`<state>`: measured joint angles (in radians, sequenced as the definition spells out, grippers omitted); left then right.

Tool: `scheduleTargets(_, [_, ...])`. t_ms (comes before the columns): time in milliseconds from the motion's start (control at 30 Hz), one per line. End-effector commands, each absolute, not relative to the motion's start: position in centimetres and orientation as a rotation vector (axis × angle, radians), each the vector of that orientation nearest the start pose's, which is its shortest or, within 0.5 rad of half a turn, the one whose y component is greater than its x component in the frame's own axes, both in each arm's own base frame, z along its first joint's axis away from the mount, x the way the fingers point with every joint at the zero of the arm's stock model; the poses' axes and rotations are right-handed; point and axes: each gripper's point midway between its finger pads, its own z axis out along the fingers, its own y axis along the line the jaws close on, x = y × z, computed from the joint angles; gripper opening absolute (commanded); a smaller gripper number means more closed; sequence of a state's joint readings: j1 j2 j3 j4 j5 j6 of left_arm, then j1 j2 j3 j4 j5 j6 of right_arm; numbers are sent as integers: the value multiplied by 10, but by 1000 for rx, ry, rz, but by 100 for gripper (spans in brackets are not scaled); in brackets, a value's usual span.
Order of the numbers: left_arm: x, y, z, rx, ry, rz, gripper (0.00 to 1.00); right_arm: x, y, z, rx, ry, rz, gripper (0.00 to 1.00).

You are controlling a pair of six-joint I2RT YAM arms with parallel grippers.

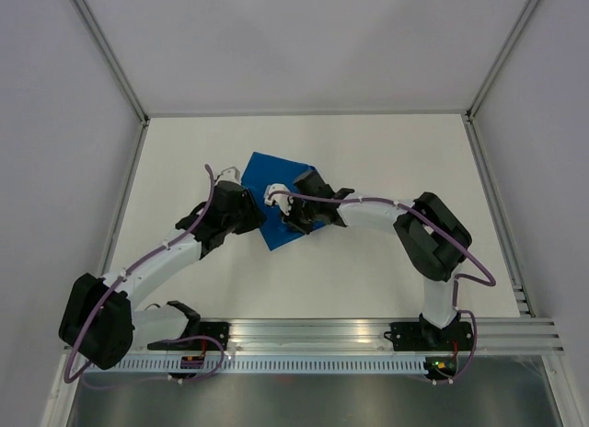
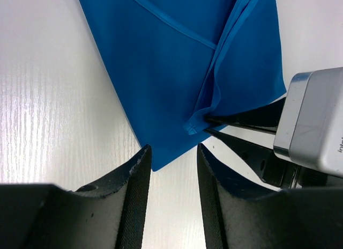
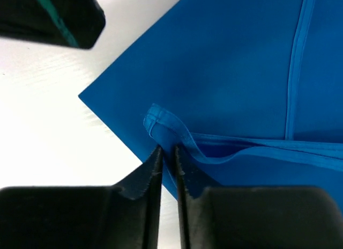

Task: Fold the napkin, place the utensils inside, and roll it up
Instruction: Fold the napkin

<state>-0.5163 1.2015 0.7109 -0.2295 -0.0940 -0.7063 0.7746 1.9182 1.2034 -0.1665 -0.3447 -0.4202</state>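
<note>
Fingers (image 2: 134,190) of the left claw (image 2: 172,152) stand apart, with a wide gap and nothing held in it. The near corner of the napkin (image 2: 161,61) lies flat on the table, just at the tips of this claw. The right claw (image 3: 167,151) has its two fingers almost together, with only a thin slit between them. A folded-over bit of the napkin's hem sits right at its tips, lifted a little. I cannot tell if the claw is pinching the cloth or only touching it. The napkin is bright blue and lies between the two claws. One flap is folded over the rest, so two layers show, and thin hem lines run across it. It rests on the white table (image 2: 53,99), around the middle and a bit to the left. In the left wrist view a grey box (image 2: 313,117) sits on the right claw. Tiny letters on it look like "inte" and run off the edge of the view. Both arms (image 1: 368,211) are white with black parts and purple wires, and they bend in from the near edge. Pale walls (image 1: 304,40) stand around the table.
</note>
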Motion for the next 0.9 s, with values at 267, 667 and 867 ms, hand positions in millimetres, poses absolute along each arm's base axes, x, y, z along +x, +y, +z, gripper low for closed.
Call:
scheduleTargets(267, [295,-166,134,-330,2238,-536,49,301,380,76,-1478,1904,723,45])
scheduleTargets(667, [333,-119,111,-650,2200,-438,30,384,311,95,-1102,2092,490,51])
scheduleTargets(867, [359,-99,73,-761,2271,-343,11,432,248,88,-900,2228,357,48])
